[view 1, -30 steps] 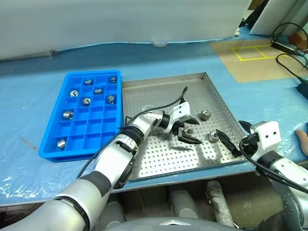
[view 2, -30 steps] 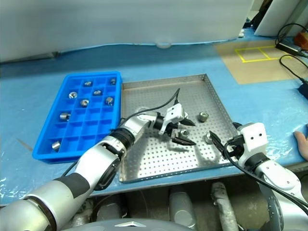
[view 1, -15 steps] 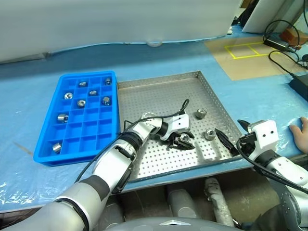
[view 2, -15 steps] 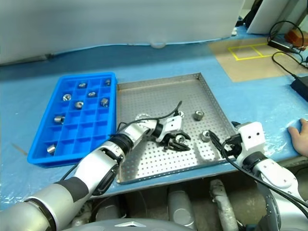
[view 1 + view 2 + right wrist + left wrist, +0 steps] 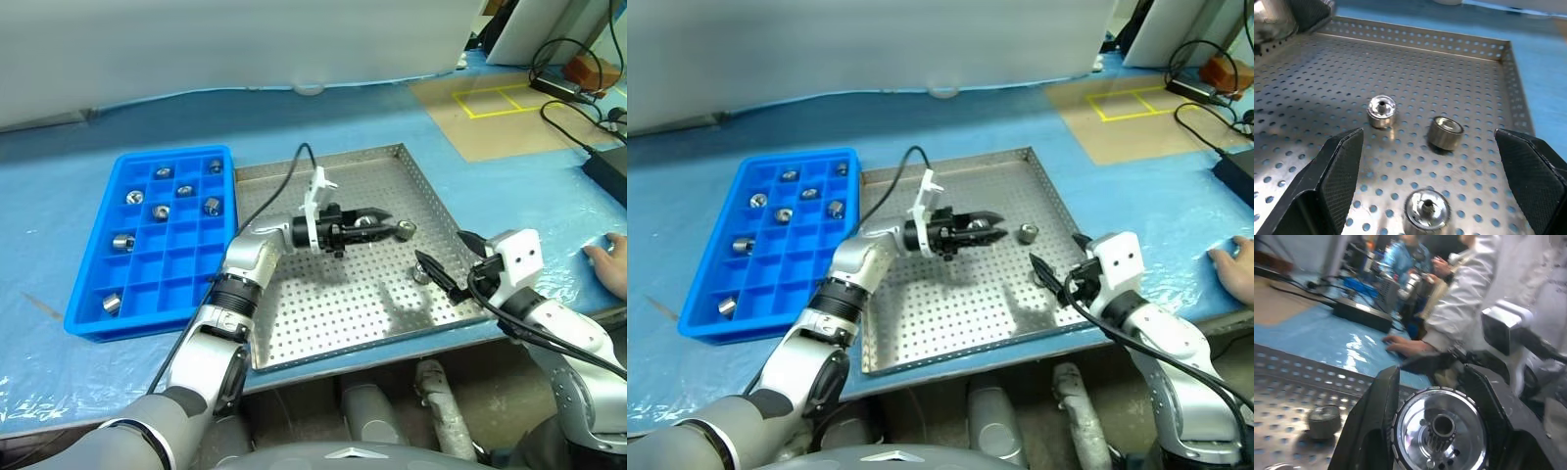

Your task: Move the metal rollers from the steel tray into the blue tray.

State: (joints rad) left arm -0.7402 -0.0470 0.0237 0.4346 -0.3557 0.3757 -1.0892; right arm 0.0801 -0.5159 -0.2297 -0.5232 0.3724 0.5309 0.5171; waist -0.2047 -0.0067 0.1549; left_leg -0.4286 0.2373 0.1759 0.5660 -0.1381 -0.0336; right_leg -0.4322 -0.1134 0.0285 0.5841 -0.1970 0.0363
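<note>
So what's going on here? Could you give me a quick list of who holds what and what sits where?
Left gripper: shut on one shiny metal roller, held above the perforated steel tray
Right gripper: open, at that tray's right edge, holding nothing
Loose rollers: three on the steel tray's floor
Blue plastic compartment tray: left of the steel tray, several stored rollers in its cells
Bystander: a person's hand on the blue sheet, far right

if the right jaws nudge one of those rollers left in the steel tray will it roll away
Probably not far: the rollers stand on their flat ends on the steel tray's perforated floor, so one would likely slide. Tipped sideways, its round wall would probably roll. Polished metal looks slippery and stiff.
</note>
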